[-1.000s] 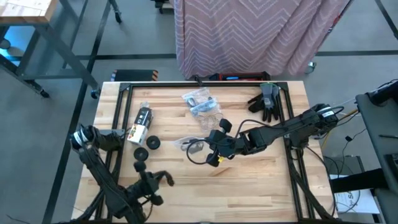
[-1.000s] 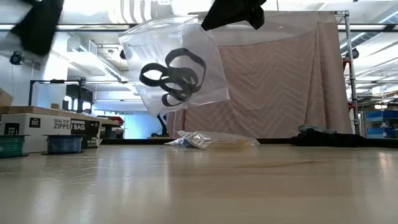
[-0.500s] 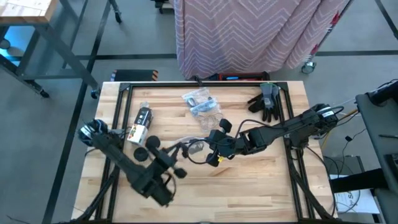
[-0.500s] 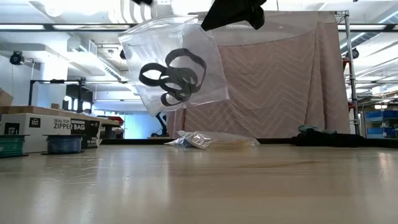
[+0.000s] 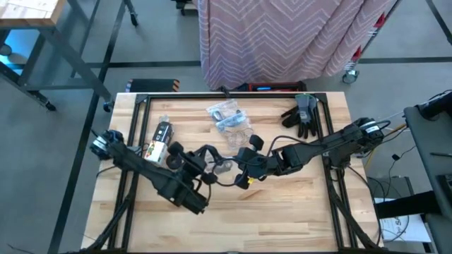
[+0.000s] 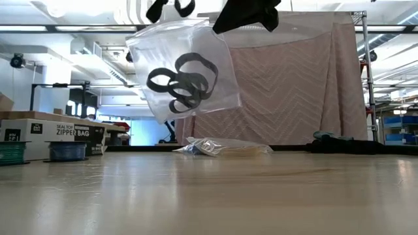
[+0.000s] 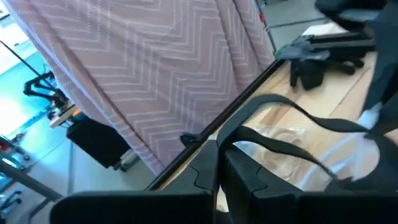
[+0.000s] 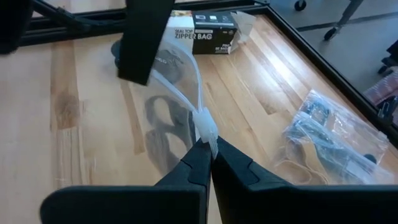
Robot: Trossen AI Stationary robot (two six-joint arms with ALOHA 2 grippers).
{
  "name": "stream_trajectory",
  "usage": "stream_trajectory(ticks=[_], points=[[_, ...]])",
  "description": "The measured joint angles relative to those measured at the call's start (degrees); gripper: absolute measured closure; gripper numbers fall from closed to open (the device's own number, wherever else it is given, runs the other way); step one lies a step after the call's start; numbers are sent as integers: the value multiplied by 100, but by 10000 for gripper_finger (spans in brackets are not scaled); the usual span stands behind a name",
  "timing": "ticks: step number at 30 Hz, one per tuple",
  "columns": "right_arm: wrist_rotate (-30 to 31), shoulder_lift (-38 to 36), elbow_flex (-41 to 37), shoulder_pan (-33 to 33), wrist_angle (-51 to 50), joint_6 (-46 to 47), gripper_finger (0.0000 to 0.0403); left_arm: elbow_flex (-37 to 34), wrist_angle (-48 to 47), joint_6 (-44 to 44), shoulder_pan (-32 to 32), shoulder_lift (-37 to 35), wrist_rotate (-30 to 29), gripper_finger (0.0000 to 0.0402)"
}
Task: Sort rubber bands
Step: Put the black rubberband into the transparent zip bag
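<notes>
**Low view: a clear bag of black bands held above the table**

Low view, nearest first: bare wooden table, then a clear bag hanging in the air with black rubber bands looped inside it. The right gripper is pinched tight on the bag's top edge (the wrist view shows its fingers pressed together on the white seam). The left gripper sits just beside the bag's other edge, fingers together; a black band lies across its tip in the left wrist view, though I cannot tell whether it is gripped.

Farther back on the table lies a second clear bag holding blue and tan bands. A zipper bag box rests toward the left side, and dark grey gloves lie near the far right corner. Beyond the table hangs a pink chevron cloth.
</notes>
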Motion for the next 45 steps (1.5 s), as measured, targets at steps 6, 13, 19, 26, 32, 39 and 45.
stream_trajectory(ticks=[6,13,19,26,32,39,45], points=[[0,0,0,-2,-5,233,403,0,-287,-69,53,-149,13,402],[-1,0,0,1,162,580,403,0,-298,-19,68,-156,12,402],[20,0,0,-15,193,973,403,-2,-299,-2,68,-156,185,402],[63,0,1,-51,593,917,403,-7,-281,0,68,-156,305,402],[73,0,2,-236,650,884,403,-9,-252,113,85,-154,453,401],[75,0,2,-422,833,698,403,-9,54,732,107,-152,759,399],[18,0,2,-415,844,613,403,-9,65,778,202,-152,945,396]])
